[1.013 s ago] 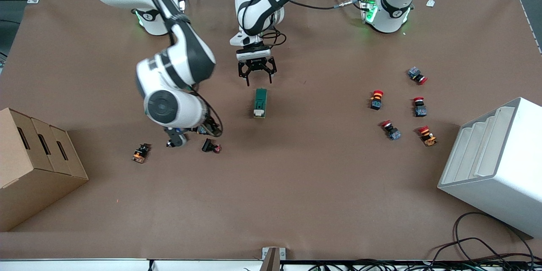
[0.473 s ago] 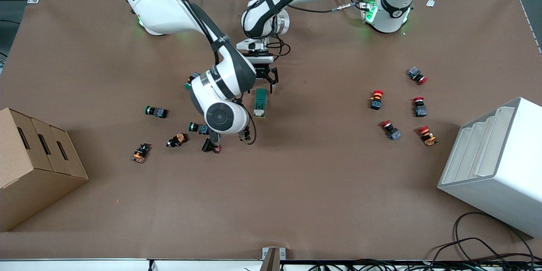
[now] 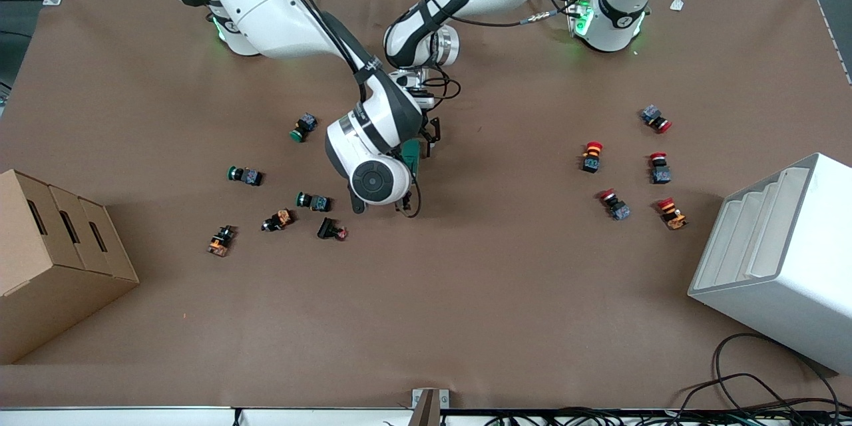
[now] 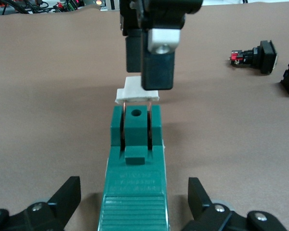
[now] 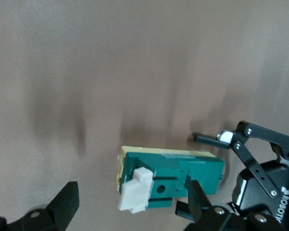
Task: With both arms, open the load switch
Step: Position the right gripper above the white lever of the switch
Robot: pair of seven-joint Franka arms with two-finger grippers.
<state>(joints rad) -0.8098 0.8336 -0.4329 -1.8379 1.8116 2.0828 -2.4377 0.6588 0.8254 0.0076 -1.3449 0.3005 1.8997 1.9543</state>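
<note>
Mid-table, well clear of every edge, lies the load switch (image 4: 136,168), a dark-green block with a white toggle (image 4: 137,95) at one end. Left gripper (image 4: 135,204) spreads wide around its green end; right gripper (image 5: 130,202) hangs spread over the toggle. Six push buttons sit toward the right arm's end (image 3: 246,176), five toward the left's (image 3: 591,156).

A brown table (image 3: 466,293) carries the green load switch (image 3: 413,154) near its middle, green-capped push buttons (image 3: 279,180) toward the right arm's end, red-capped push buttons (image 3: 632,166) toward the left arm's end, a cardboard box (image 3: 53,259) and a white bin (image 3: 779,259) at its ends.
</note>
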